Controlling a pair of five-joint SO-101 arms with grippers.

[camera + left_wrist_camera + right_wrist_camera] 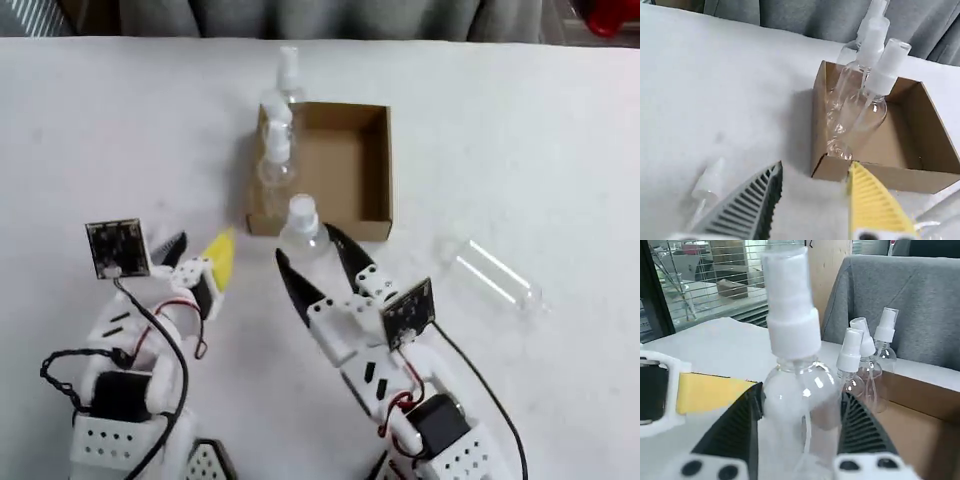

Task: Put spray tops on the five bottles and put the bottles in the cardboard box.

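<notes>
Tabletop, white, with the cardboard box mid-table. The left gripper sits near-left of the box, its grey and yellow fingers spread wide with nothing between them. The right gripper is clamped on an upright capped bottle just in front of the box's near wall, which blocks the way in. We count a row of three bottles along the box's left wall; we cannot tell whether the farthest is inside. A loose bottle lies on its side well to the right. The left wrist view gives us a spray top on the table beside the grey finger. The right wrist view shows the black fingers touching the capped bottle's sides.
</notes>
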